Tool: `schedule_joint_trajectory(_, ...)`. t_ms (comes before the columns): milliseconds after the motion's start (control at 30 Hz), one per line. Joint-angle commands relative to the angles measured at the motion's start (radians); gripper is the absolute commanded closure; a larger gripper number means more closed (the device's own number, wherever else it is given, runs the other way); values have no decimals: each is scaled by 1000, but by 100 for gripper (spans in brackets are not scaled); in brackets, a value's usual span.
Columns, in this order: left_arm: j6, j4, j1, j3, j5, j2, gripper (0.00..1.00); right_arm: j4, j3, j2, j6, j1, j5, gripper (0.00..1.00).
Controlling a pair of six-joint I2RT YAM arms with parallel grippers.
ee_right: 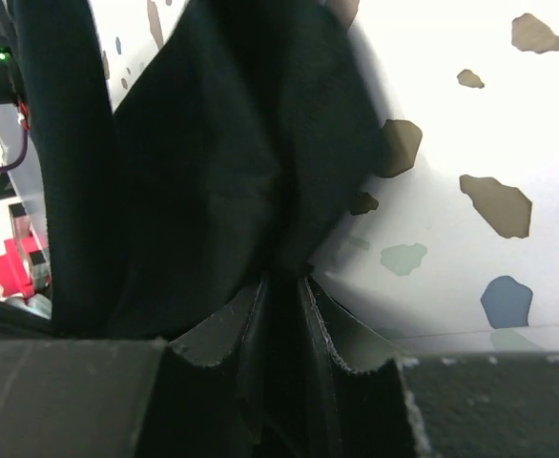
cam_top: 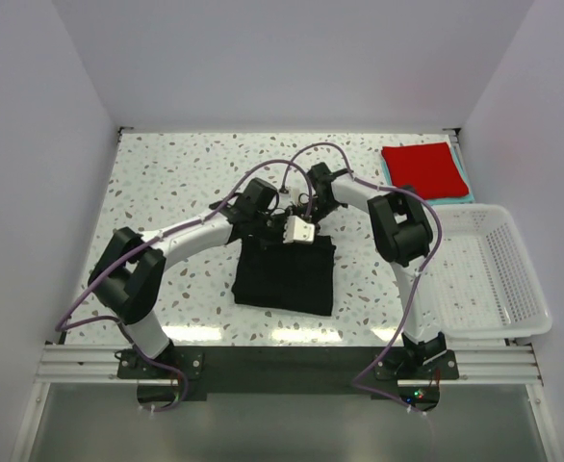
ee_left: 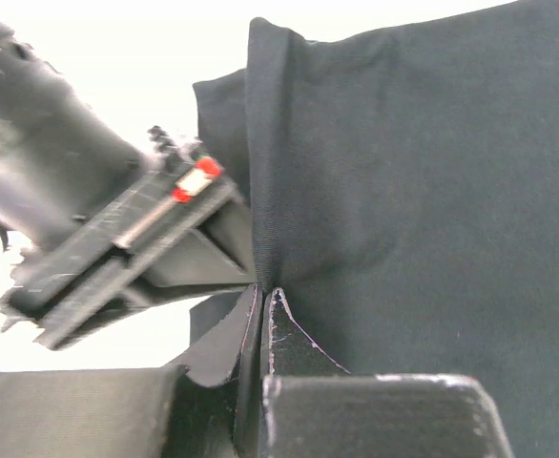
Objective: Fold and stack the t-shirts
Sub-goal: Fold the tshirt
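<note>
A black t-shirt [cam_top: 285, 279] lies partly folded mid-table, and both grippers meet at its far edge. My left gripper [cam_top: 269, 231] is shut on a raised fold of the black cloth [ee_left: 375, 191], its fingertips [ee_left: 278, 303] pressed together on the fabric. Right beside it, my right gripper [cam_top: 301, 223] pinches the same shirt's bunched edge [ee_right: 222, 172] between its nearly closed jaws. In the left wrist view the right gripper's body [ee_left: 117, 248] sits close on the left. A folded red t-shirt [cam_top: 422, 168] rests on a teal t-shirt [cam_top: 386, 175] at the back right.
A white mesh basket [cam_top: 513, 289] stands at the right edge of the speckled table [cam_top: 166, 192]. White walls close in the table on the left, back and right.
</note>
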Motion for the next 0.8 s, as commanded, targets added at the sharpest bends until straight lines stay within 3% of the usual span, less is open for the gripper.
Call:
schedule_joint_trajectory(0,53,154,4,-5,-39,-37,100,-6,-12,64,-66,10,95,77)
schedule_joint_trajectory(133,69,215,7,-31,-50,-42,100,-13,-9,70,-72,9,87,77)
schedule_joint_trajectory(333,87,135,-7,-71,-1,-76,100,-68,86,4,-94,5,150,69)
schedule_joint_trajectory(467,106,169,-24,-194,-18,-148,100,-102,170,-69,-118,-6,196,68)
schedule_joint_trajectory(767,165,370,-112,-378,-145,-279,100,-255,204,-54,-187,45,70,78)
